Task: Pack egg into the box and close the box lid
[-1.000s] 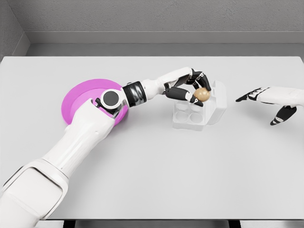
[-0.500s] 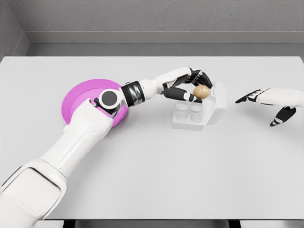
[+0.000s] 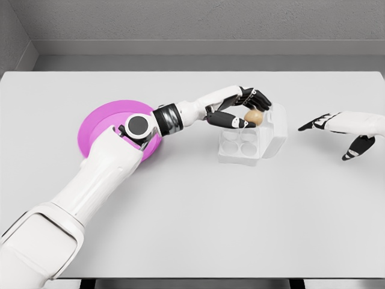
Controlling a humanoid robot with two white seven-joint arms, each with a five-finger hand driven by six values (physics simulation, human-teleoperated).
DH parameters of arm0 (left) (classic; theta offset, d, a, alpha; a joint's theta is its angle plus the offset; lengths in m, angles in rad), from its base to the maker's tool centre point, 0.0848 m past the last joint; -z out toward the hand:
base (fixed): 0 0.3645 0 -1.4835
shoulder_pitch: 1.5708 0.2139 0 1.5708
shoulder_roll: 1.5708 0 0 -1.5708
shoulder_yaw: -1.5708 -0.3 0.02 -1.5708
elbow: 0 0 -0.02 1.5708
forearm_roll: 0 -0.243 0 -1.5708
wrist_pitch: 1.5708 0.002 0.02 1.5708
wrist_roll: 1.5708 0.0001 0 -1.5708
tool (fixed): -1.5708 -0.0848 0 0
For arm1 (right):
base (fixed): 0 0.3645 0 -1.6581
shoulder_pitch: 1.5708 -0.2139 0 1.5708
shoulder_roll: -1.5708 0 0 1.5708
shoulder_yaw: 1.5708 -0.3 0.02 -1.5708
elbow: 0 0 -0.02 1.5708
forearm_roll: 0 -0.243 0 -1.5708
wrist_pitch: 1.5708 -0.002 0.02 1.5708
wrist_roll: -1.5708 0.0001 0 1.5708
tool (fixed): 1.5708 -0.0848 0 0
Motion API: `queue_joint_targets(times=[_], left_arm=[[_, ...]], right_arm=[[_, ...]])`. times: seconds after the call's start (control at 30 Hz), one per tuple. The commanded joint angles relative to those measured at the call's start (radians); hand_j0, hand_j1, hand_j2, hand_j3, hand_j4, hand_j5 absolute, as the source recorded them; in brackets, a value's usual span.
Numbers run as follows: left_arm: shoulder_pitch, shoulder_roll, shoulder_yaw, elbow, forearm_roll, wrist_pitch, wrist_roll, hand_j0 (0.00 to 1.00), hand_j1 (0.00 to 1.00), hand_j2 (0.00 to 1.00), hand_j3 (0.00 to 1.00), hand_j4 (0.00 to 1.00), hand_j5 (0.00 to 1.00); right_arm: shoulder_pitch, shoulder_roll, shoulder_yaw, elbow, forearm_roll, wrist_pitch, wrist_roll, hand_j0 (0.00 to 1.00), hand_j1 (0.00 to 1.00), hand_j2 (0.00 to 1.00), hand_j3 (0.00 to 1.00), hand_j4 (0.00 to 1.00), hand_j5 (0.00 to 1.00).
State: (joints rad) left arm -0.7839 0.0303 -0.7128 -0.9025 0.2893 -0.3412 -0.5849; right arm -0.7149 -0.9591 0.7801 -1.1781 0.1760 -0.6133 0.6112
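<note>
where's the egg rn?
In the head view the egg is right of centre, held in the left hand just above the far cells of the open white box, not yet seated in one.

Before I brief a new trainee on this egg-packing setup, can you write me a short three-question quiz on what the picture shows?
1. True or false: the box lid is shut.
2. What does the left hand hold? A) egg B) plate C) nothing
3. Fill in: the pink plate lies to the ___ of the box in the picture.

Key:
1. False; the lid stands open.
2. A, the egg, over the box.
3. Left.

The right hand hangs open, apart from the box.
</note>
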Motion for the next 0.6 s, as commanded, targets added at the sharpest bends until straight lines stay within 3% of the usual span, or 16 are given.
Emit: queue_joint_targets(times=[0.0,0.47,0.57], left_arm=[[0.000,0.000,0.001,-0.003,0.007,0.001,0.000,0.69,0.69,0.69,0.69,0.69,0.69],[0.000,0.033,0.001,-0.009,0.014,-0.042,-0.004,0.72,0.72,0.72,0.72,0.72,0.72],[-0.008,0.048,0.001,-0.042,0.021,-0.042,-0.007,0.86,0.86,0.86,0.86,0.86,0.86]], right_arm=[[-0.002,-0.001,-0.001,0.000,-0.006,0.002,0.000,1.00,1.00,1.00,1.00,1.00,1.00],[0.000,-0.001,-0.005,0.000,-0.006,0.002,0.000,1.00,1.00,1.00,1.00,1.00,1.00],[0.003,0.000,-0.004,0.002,-0.006,0.002,0.000,1.00,1.00,1.00,1.00,1.00,1.00]])
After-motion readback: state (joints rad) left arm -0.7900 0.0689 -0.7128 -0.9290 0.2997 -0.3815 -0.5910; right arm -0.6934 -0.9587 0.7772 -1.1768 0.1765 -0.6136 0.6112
